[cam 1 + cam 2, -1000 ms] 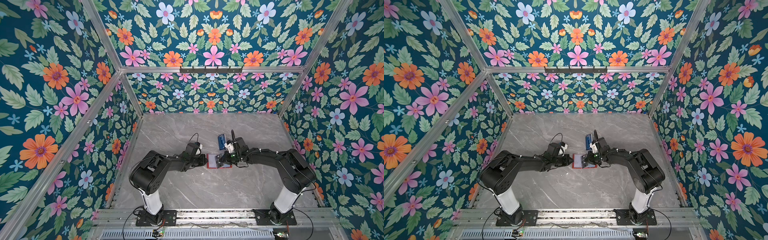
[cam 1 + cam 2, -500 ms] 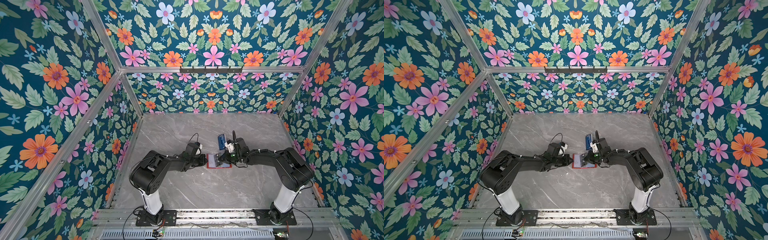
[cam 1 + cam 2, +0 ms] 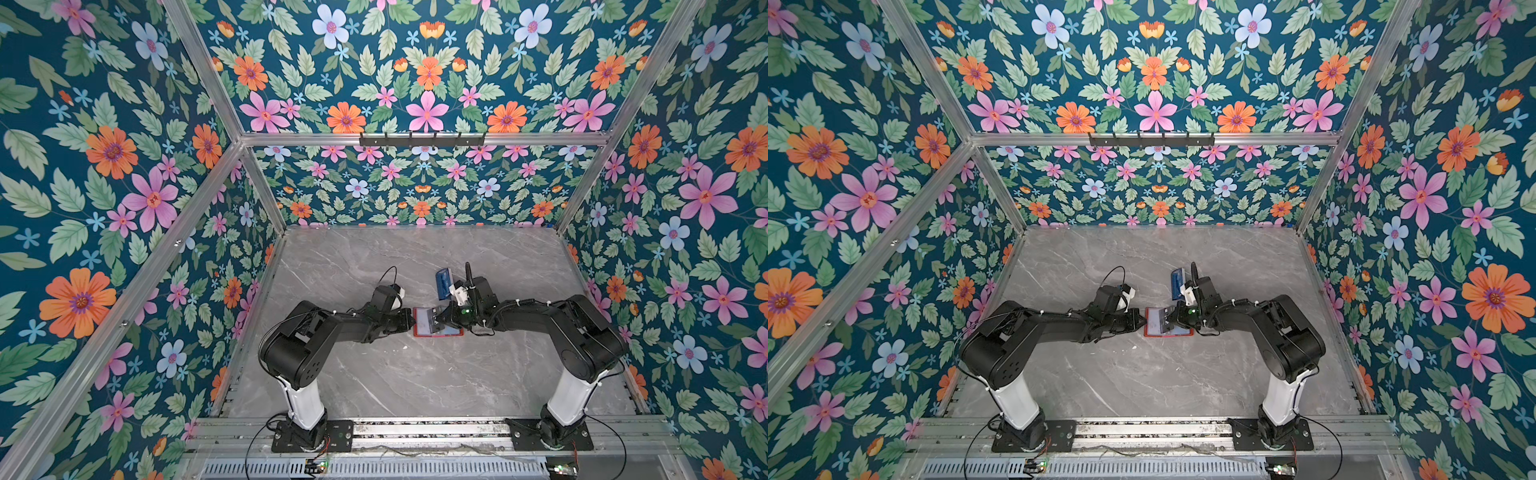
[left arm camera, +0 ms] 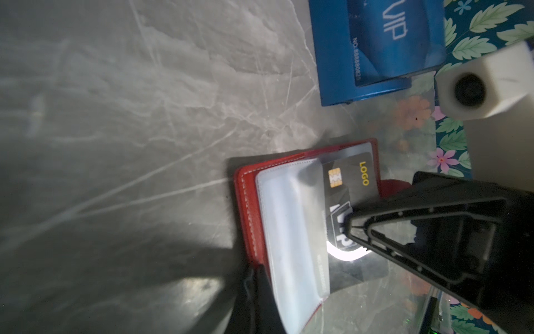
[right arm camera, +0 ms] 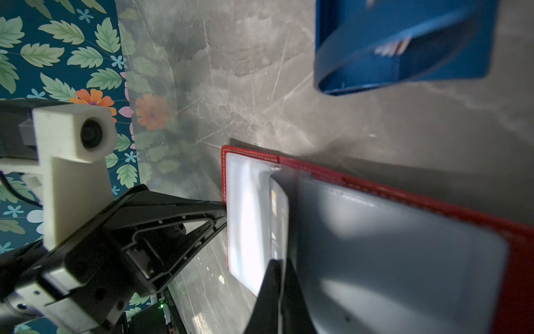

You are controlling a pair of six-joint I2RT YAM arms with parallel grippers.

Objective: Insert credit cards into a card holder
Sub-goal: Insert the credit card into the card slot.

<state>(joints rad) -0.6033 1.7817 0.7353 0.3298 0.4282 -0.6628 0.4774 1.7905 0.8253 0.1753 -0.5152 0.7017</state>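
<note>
- Right gripper [image 4: 351, 227] had crept further over the red leather-like folding card holder [image 4: 248, 208], flat on the grey marble table [image 3: 374, 374].
- Jaws close on the black chip card [image 4: 346, 179]; couldn't tell if pinching.
- Left gripper [image 5: 224, 208] pressed together at holder's edge.
- I judged card nearly seated (release next?).

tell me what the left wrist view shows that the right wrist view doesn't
Only left wrist: the card face-on, dark with a gold chip and yellow LOGO, partly in a clear sleeve, with the right hand on it. Only right wrist: the left hand at the edge of the wallet, and that card nearly edge-on. Both: the open red wallet, the blue rack, the grey table.
</note>
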